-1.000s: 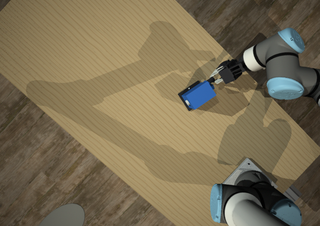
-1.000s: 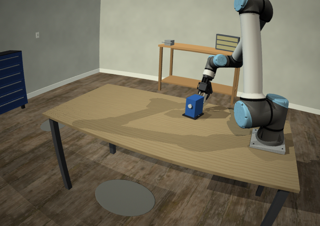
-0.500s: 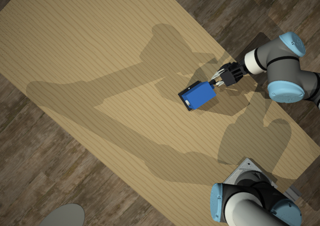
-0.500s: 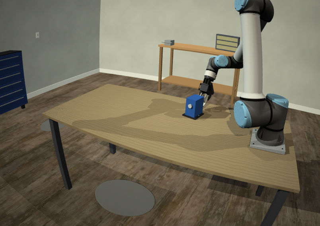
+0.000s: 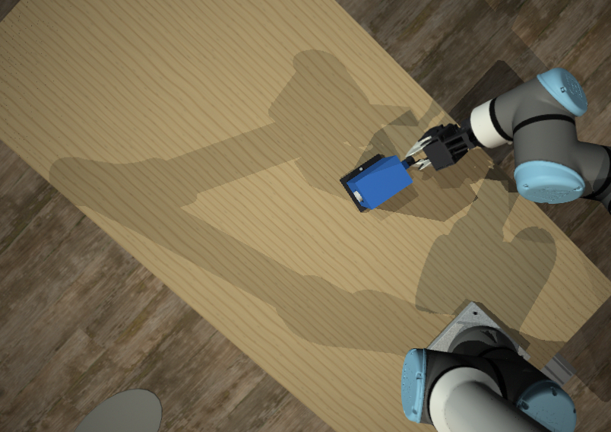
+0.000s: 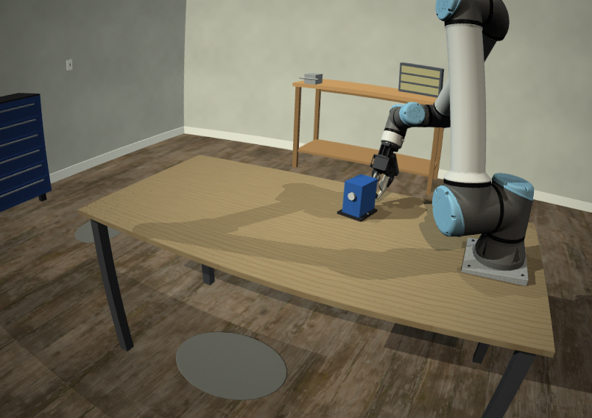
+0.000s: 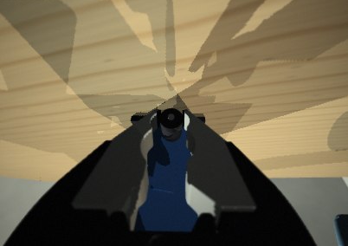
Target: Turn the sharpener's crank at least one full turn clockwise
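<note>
Wood-grain table point(image 5: 147, 121): pale striped top crossed by broad arm shadows; dark plank floor around it.
Grey floor disc point(image 5: 123, 410): on the floor off the table's lower left corner in the top view.
Drawer cabinet point(image 6: 18, 146): dark blue, against the left wall in the exterior view.
Sharpener point(image 5: 379, 182): blue box on a black base plate, standing on the table right of centre, near the far edge.
Sharpener front point(image 6: 352, 196): small pale round knob on the face turned away from the arm.
Crank handle point(image 7: 171, 118): black round knob at the sharpener's arm-facing side, seen end-on in the wrist view, with the blue crank arm point(image 7: 166, 175) running down from it.
Gripper point(image 5: 413, 156): nearly closed, its pale fingertips point(image 5: 419, 145) pinched on the crank handle; the jaws stand narrow with the knob between them.
Shelf unit point(image 6: 296, 117): orange wood, by the back wall, behind the arm.
Arm base point(image 6: 519, 275): grey plate bolted to the table's right end.
</note>
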